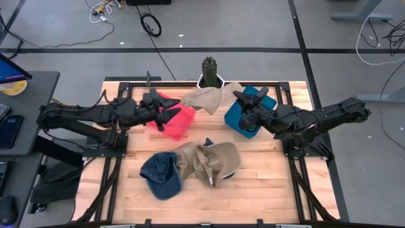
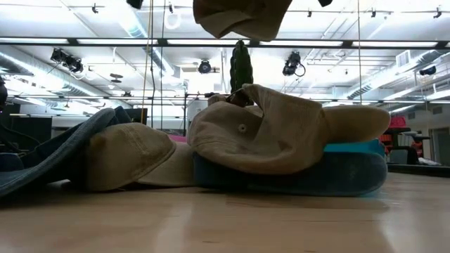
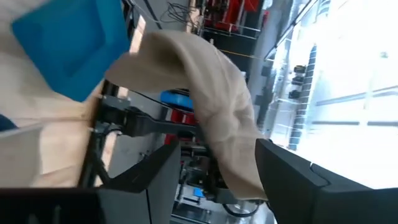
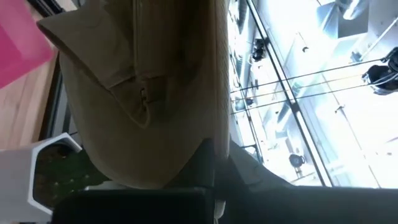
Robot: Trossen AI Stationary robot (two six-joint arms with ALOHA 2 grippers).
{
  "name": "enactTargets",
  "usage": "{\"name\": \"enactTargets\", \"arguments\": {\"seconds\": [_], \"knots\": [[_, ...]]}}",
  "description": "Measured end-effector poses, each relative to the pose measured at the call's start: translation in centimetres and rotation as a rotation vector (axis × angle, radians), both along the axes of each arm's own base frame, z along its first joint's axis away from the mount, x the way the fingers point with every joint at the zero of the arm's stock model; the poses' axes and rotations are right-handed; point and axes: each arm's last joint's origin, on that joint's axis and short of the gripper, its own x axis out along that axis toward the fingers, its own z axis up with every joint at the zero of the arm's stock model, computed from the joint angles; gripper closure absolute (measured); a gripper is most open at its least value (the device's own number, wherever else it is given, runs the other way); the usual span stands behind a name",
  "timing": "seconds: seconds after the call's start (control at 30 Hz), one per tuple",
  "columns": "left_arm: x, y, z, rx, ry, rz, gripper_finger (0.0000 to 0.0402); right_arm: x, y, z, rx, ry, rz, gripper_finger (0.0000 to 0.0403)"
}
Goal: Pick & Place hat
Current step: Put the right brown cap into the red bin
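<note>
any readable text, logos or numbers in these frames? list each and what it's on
None readable.
Tan hat held up by the right tool: no print shows.
Tan hats, denim hats on the table: no logo or lettering visible.
Pink bin, blue bin: no labels visible.
Screen at the left edge: too small to read.

hats — 5 (image 1: 212, 97) | bins — 2 (image 1: 179, 120) | cactus — 1 (image 1: 210, 68)

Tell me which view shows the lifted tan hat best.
The high view: the tan hat shows whole, held by the right hand. The low view catches only its underside; wrist views show close-up cloth.
</note>
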Motion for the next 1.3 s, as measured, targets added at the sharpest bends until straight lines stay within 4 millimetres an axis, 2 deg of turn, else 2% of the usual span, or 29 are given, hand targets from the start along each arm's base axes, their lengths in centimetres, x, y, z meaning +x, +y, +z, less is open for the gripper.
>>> {"name": "enactTargets", "arguments": {"seconds": [0.33,0.63,0.9,1.07,1.3], "knots": [[2.9,-0.2,-0.8,-0.092,-0.081,0.01,0.0191,0.0,0.0,0.5,-0.011,-0.034,0.02,0.0396],[3.2,1.3,-0.4,-0.02,-0.117,0.075,0.0191,0.0,0.1,0.5,-0.008,-0.041,0.035,0.0396],[3.2,1.9,-0.1,0.031,-0.127,0.05,0.02,0.6,0.3,0.0,-0.003,-0.031,0.055,0.0396],[3.2,1.9,-0.1,0.054,-0.115,0.049,0.0249,1.4,0.5,-0.6,-0.005,-0.007,0.056,0.0396],[3.2,1.9,-0.1,0.119,-0.087,0.046,0.0374,1.6,0.5,-0.8,0.01,-0.016,0.056,0.0395]]}}
